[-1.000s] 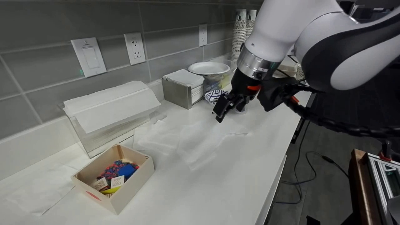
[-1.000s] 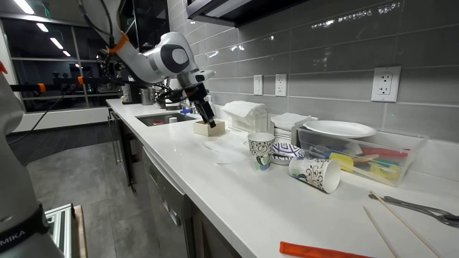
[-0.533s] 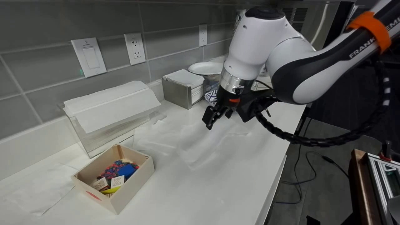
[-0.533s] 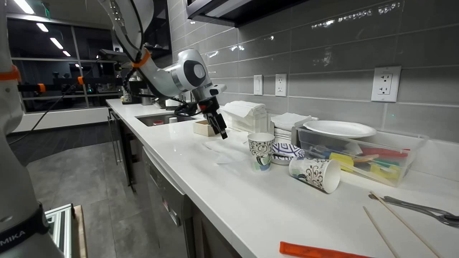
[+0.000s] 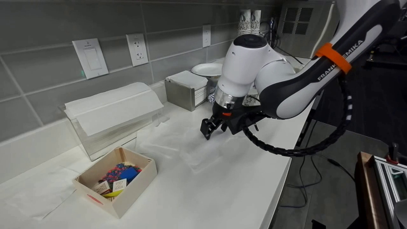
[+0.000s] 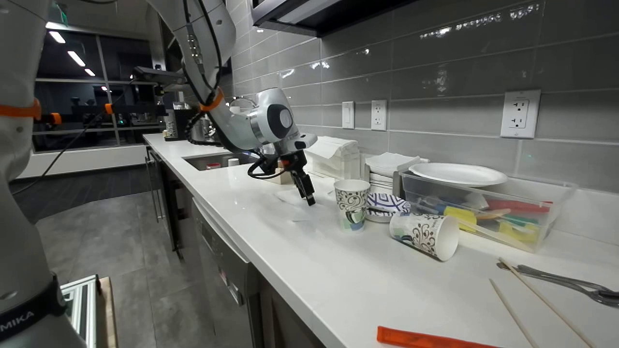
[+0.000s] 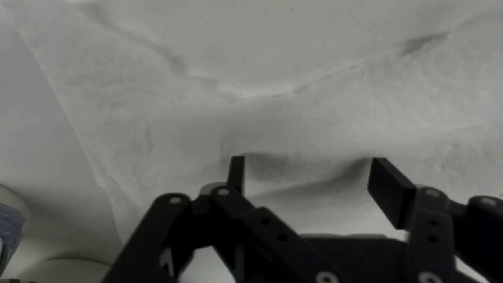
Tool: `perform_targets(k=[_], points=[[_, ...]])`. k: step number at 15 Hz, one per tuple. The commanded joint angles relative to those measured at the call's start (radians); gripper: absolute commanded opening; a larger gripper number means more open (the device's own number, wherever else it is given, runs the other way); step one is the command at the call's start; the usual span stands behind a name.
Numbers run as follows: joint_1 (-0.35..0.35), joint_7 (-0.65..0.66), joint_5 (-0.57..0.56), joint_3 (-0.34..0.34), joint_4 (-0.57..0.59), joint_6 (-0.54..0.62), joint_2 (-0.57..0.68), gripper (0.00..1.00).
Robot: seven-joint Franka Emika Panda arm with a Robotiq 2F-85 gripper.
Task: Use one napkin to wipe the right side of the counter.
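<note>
Thin white napkins point(image 5: 198, 157) lie flat and creased on the white counter point(image 5: 219, 200); in an exterior view they are faint against the counter point(image 6: 300, 270). My gripper point(image 5: 215, 132) points down over their right part, and in an exterior view its tips point(image 6: 311, 201) are just above or at them. In the wrist view the gripper point(image 7: 306, 173) is open, fingers wide apart, with a creased napkin point(image 7: 129, 102) beneath and nothing between the fingers. Shadows meet the fingertips; I cannot tell if they touch. Another flat napkin point(image 5: 47, 190) lies at the near left.
An open wooden box point(image 5: 140, 181) of blocks sits beside a clear towel holder point(image 5: 114, 105). A metal napkin holder point(image 5: 181, 95) stands by the wall. An upright paper cup point(image 6: 352, 203), a fallen cup point(image 6: 425, 234) and a clear bin point(image 6: 483, 212) stand near the gripper. A sink point(image 6: 198, 162) lies beyond.
My gripper has moved down to the napkins, leftward in an exterior view and rightward in an exterior view, towards the upright cup. The napkins, box and cups have not visibly moved.
</note>
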Motion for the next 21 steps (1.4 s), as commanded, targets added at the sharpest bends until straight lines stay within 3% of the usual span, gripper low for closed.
perform_targets(k=[1,5,6,8,10,15,19,21], points=[[0.018,0.018,-0.042,-0.023,0.025,0.007,0.047,0.49],[0.019,-0.015,-0.054,-0.018,0.01,-0.055,0.0,0.2],[0.131,-0.061,0.01,-0.13,-0.005,-0.074,-0.034,0.12],[0.178,-0.049,0.008,-0.174,-0.026,-0.179,-0.081,0.0],[0.214,-0.041,0.009,-0.2,-0.049,-0.297,-0.128,0.0],[0.206,-0.192,0.149,-0.181,-0.135,-0.583,-0.272,0.0],[0.165,-0.215,0.168,-0.202,-0.194,-0.702,-0.388,0.0],[0.135,-0.253,0.167,-0.219,-0.222,-0.701,-0.436,0.0]])
